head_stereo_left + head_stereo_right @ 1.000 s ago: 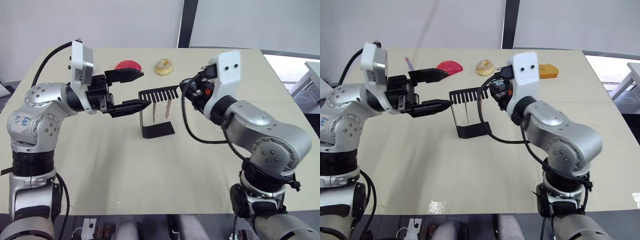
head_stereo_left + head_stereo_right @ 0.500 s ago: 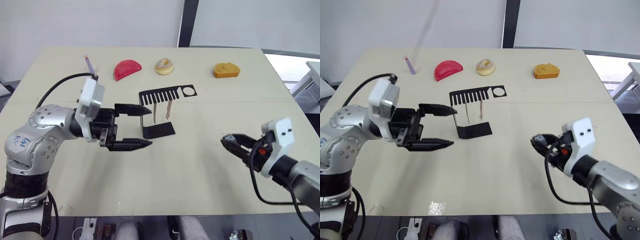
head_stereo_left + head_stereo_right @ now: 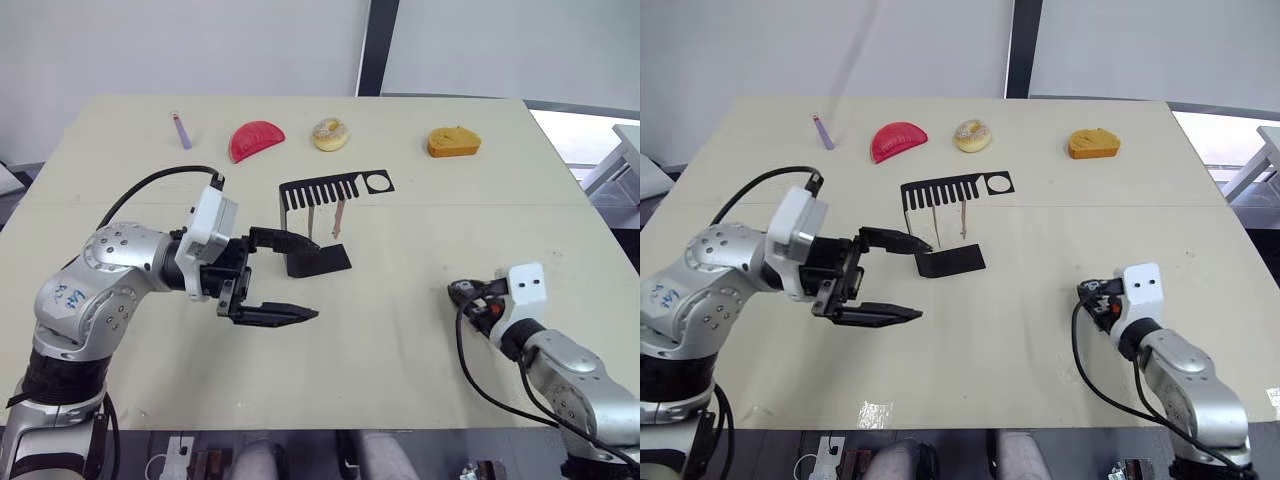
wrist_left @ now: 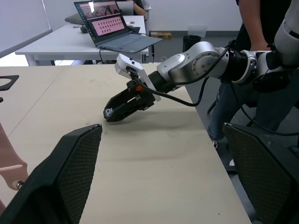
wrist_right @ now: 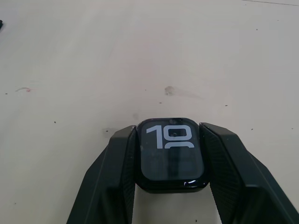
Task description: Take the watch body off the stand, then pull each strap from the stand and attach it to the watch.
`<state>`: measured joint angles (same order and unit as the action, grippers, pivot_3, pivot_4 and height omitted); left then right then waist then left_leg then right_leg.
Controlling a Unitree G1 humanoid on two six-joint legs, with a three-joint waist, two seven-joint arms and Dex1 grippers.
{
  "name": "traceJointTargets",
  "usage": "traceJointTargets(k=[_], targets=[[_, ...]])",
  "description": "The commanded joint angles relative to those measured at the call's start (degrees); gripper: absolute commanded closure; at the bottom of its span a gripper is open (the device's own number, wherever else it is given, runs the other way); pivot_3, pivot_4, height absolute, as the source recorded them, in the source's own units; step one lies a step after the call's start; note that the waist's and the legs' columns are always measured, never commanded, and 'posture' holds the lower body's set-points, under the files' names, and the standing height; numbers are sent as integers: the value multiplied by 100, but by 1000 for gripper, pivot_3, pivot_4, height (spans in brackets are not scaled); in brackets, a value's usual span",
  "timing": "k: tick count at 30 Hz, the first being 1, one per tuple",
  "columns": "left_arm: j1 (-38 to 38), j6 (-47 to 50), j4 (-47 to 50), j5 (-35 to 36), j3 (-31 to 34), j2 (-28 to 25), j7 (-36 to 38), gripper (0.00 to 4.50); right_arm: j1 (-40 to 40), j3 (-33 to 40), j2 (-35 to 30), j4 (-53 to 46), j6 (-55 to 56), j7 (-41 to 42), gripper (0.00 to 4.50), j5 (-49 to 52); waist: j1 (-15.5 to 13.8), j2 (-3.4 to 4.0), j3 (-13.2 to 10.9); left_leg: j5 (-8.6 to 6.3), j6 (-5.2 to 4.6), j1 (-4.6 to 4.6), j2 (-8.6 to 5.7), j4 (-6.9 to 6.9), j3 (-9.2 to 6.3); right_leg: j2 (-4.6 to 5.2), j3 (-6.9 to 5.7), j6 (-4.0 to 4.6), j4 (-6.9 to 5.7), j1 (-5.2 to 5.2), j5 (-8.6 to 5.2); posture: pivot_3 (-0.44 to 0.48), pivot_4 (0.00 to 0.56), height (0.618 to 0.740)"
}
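Both arms silver-grey metal, rounded joint housings with small dark screws. Left arm has blue scribbled marking on shoulder housing, black collar below it. White boxy camera module on each wrist; right one shows two dark dots. Black cables loop from each module back to forearm. Left gripper: two long, tapered black fingers with fine mesh-textured pads.

Office or lab: laptop on desk, standing person.
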<state>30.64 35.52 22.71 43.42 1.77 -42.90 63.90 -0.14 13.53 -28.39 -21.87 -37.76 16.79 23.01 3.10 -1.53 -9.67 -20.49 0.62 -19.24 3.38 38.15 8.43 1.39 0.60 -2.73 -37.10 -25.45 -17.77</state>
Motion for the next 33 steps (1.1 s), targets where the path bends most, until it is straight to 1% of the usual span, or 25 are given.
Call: traceJointTargets(k=[1, 7, 13, 15, 16, 17, 19, 21, 25, 27, 29, 31, 33], targets=[[51, -90, 99, 8, 75, 39, -63, 0, -82, -18, -1, 97, 275, 138, 2904, -111, 3, 0, 0, 0, 0, 0, 0, 0, 0, 0, 0, 0, -1, 0, 0, 0, 150, 737], [106, -75, 33, 36, 47, 74, -40, 0, -198, -95, -22, 442, 379, 304, 2904, -132, -2, 0, 0, 0, 0, 1, 0, 0, 0, 0, 0, 0, -2, 0, 0, 0, 150, 737], [207, -131, -120, -47, 0, 78, 58, 0, -275, -89, -24, 589, 363, 379, 2904, -75, 2, 0, 0, 0, 0, 1, 0, 2, 0, 0, 0, 0, -6, 0, 0, 0, 150, 737], [210, -136, -134, -60, -3, 75, 65, 0, -263, -40, -52, 595, 371, 445, 1868, -36, 0, 0, 0, 0, 0, 1, 0, 3, 0, 0, 0, 0, -7, 0, 0, 0, 150, 737], [214, -137, -148, -70, -8, 75, 67, 0, -262, -7, -68, 593, 364, 476, 1647, -12, 0, 0, 0, 0, 0, 1, 0, 3, 0, 0, 0, 0, -7, 0, 0, 0, 150, 737], [194, -124, -144, -73, 1, 63, 53, 0, -227, 52, -117, 544, 348, 537, 1186, 27, -1, 0, 0, 0, 0, 2, 0, 3, 0, 0, 0, 0, -7, 0, 0, 0, 150, 737], [57, -10, -120, -32, 125, 14, -87, 0, -22, 256, -326, 275, 259, 741, 135, 165, -10, 2, 0, 0, 0, 1, 0, 3, 0, 0, 0, 0, -8, 0, 0, 0, 150, 737], [-265, 229, -35, 141, 441, -72, -341, 0, 337, 650, -575, -149, 93, 993, 57, 468, -22, 8, -2, -1, -1, 2, 0, 2, -1, 1, 0, 0, -8, 0, 0, 0, 150, 737], [-1344, 699, 264, 521, 1271, -507, -519, 0, 1346, 1883, -1056, -877, -264, 1677, 57, 1277, -22, 4, -5, -2, 0, 2, 8, -5, -5, 0, -3, 3, -9, -2, -3, 0, 150, 737], [-1872, 874, 170, 630, 1759, -658, -588, 0, 1932, 2602, -1205, -1061, -351, 2127, 57, 1666, -20, 4, -4, -3, 0, 2, 9, 2, -5, 0, -3, 4, -9, 1, -3, 0, 150, 737], [-2367, 931, -58, 609, 2226, -732, -676, 0, 2500, 3301, -1284, -1111, -387, 2588, 57, 2010, -35, 5, -3, -4, -2, 8, 8, 0, -5, 1, -2, 4, -10, 7, -3, 0, 150, 737], [-2943, 658, -478, 213, 2654, -886, -558, 0, 3163, 4012, -1326, -989, -317, 3141, 57, 2162, -41, 6, -3, -5, -3, 10, 8, -3, -8, 1, -6, 5, -2, 10, -4, 0, 150, 737], [-3202, 468, -688, 36, 2827, -992, -451, 0, 3489, 4320, -1358, -912, -261, 3408, 57, 2235, -43, -2, -2, -7, -5, 14, 6, -8, -7, 1, -6, 5, 3, 14, -4, 0, 150, 737]])
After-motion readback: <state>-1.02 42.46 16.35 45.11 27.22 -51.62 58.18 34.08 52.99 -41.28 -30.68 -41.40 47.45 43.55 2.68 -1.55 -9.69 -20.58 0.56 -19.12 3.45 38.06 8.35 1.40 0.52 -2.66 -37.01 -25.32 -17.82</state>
